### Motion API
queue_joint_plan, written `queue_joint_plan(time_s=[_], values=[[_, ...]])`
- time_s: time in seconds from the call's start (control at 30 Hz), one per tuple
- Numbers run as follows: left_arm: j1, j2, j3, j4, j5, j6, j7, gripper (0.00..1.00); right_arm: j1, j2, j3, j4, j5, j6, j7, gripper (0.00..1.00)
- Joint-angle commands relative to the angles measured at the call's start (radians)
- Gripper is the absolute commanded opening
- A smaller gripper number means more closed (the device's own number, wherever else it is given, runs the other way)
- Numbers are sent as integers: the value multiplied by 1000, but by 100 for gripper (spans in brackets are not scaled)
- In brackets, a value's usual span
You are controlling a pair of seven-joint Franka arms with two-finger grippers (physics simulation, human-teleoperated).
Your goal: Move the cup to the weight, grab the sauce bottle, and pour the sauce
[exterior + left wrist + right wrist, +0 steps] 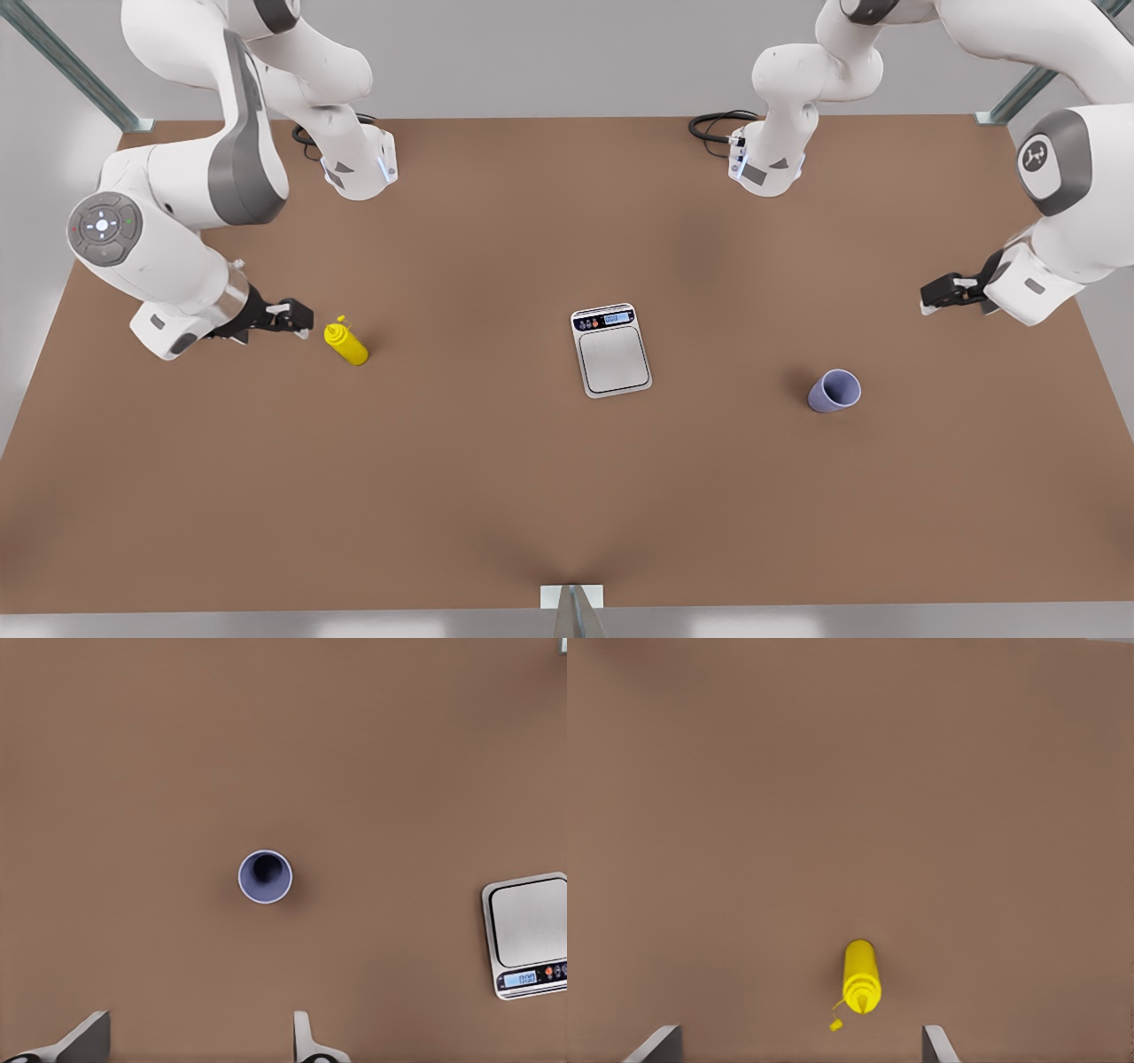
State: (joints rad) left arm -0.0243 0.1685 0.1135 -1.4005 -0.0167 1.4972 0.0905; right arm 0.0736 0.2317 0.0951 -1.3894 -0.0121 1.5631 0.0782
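Note:
The lavender-blue cup stands upright on the brown table at the front view's right, its open mouth visible from above. The weight, a small silver-plated scale, lies at the table's middle. The yellow sauce bottle stands at the front view's left, nozzle up. My left gripper hovers open above the table behind the cup, its fingers spread wide. My right gripper hangs open just beside the bottle, fingers apart and holding nothing.
Both arm bases stand at the table's back edge with black cables beside them. A small white bracket sits at the front edge. Bare brown tabletop lies between the cup, scale and bottle.

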Motion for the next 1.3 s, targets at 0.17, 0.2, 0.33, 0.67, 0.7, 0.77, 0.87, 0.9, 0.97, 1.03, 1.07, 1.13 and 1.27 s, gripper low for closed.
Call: queue_joint_plan(time_s=[0.17, 0.2, 0.33, 0.67, 0.7, 0.77, 0.87, 0.9, 0.97, 1.03, 1.07, 1.13, 1.27], values=[[1, 38, 0, -2, 1, 5, 0, 100, -3, 3, 0, 0, 8, -18, -58, 100], [1, 60, -1, -35, 1, 35, 0, 100, 0, 8, 0, 7, 18, -23, -137, 100], [-2, 120, -31, -296, 0, 403, 0, 100, 3, 9, 0, 3, 119, -28, -130, 100], [27, 258, -31, -400, -2, 627, 26, 100, -305, 150, -2, -2, 675, -98, -1383, 100], [26, 259, -31, -408, -2, 635, 26, 100, -336, 198, 0, -2, 759, -106, -1509, 100], [27, 273, -31, -411, -2, 637, 28, 100, -363, 242, 0, -17, 848, -110, -1759, 100], [32, 295, -31, -410, 0, 635, 28, 100, -406, 307, -1, -82, 887, -181, -1939, 100], [35, 296, -31, -411, 0, 635, 28, 100, -426, 311, -2, -164, 888, -137, -1997, 100], [37, 304, -31, -411, 0, 635, 31, 100, -466, 276, -2, -319, 910, -71, -2114, 100], [37, 318, -29, -410, 4, 635, 32, 100, -525, 213, 0, -473, 955, 28, -2114, 100], [37, 318, -29, -410, 4, 634, 32, 93, -538, 213, 0, -474, 956, 29, -2114, 100], [37, 324, -29, -410, 4, 632, 32, 74, -538, 209, 0, -500, 954, 54, -2141, 100], [37, 339, -29, -410, 6, 632, 34, 75, -540, 210, 2, -551, 956, 55, -2309, 100]])
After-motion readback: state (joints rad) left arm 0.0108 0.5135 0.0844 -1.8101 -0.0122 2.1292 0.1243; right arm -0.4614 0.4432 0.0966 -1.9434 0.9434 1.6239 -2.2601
